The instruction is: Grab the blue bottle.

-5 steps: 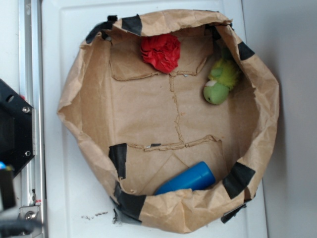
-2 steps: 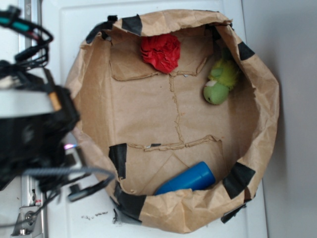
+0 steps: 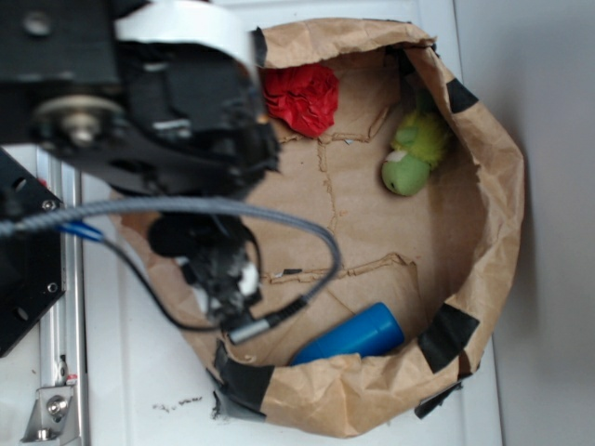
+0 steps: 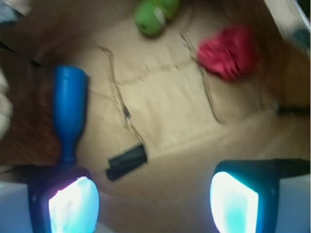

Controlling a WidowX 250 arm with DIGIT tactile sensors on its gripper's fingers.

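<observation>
The blue bottle (image 3: pixel 353 336) lies on its side at the near edge of the brown paper bin's floor, its neck hidden behind the bin wall. In the wrist view the blue bottle (image 4: pixel 70 104) is at the left, its narrow neck pointing toward my left pad. My gripper (image 3: pixel 223 279) hangs over the bin's left side, to the left of the bottle and apart from it. In the wrist view my gripper (image 4: pixel 153 206) is open and empty, with both lit pads wide apart.
A green plush (image 3: pixel 409 163) lies at the far right of the bin and a red crumpled thing (image 3: pixel 302 93) at the far middle. The paper wall (image 3: pixel 493 186) with black tape patches rings the floor. My arm covers the upper left.
My arm has swung in from the left edge and now reaches over the bin's left side. The bottle, the plush and the red thing have not moved.
</observation>
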